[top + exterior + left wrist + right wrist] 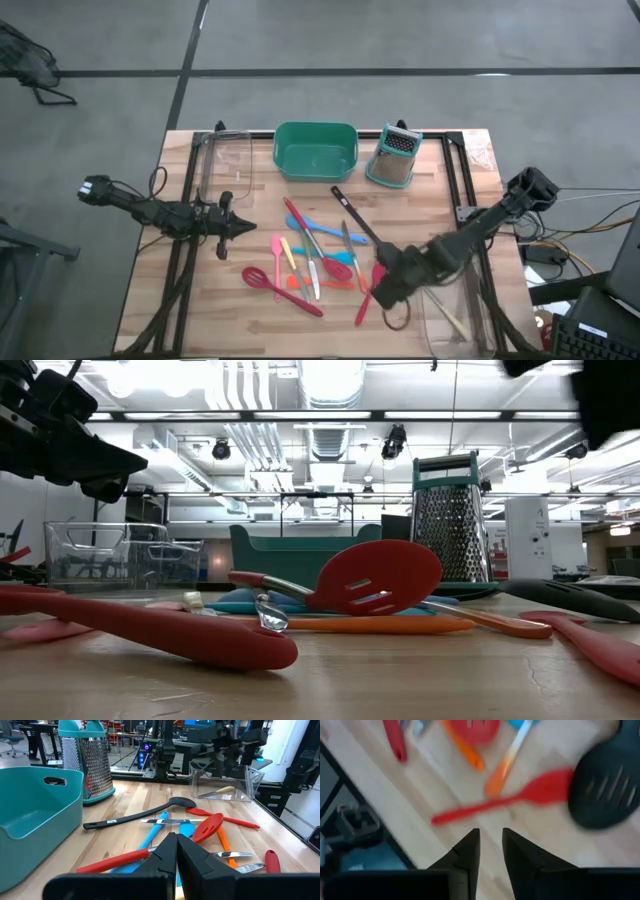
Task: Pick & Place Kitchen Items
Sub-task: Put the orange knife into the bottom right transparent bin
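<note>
Overhead, we see the teal rectangular plastic tub (316, 150) at the far edge of the wooden desk (260, 320), and we place everything by it. Just beside the teal tub, toward the right arm's side, stands the steel box grater with a teal base (393, 156); on the tub's other side sits a clear plastic bin (226, 160).

Nearer the front than the teal tub lies the heap of slim long-handled utensils (315, 262), flat on the desk and crossing one another. We make out a black slotted ladle (353, 217) slanting away from the tub, a blue spatula (322, 230), an orange-handled utensil (400, 625), a red slotted spoon (378, 577) propped on the others, and a red spatula (505, 800) on the heap's right-arm side.

Our left end effector (240, 228) hangs in front of the clear bin, beside the heap on the tub's left-arm side; its two dark fingers (165, 855) are pressed together with nothing between them.

Our right end effector (383, 290) hovers over the red spatula and the ladle's head, well in front of the grater. Its fingers (467, 851) stand slightly apart and empty. A second clear bin (450, 315) lies beyond it, at the desk's front corner.
</note>
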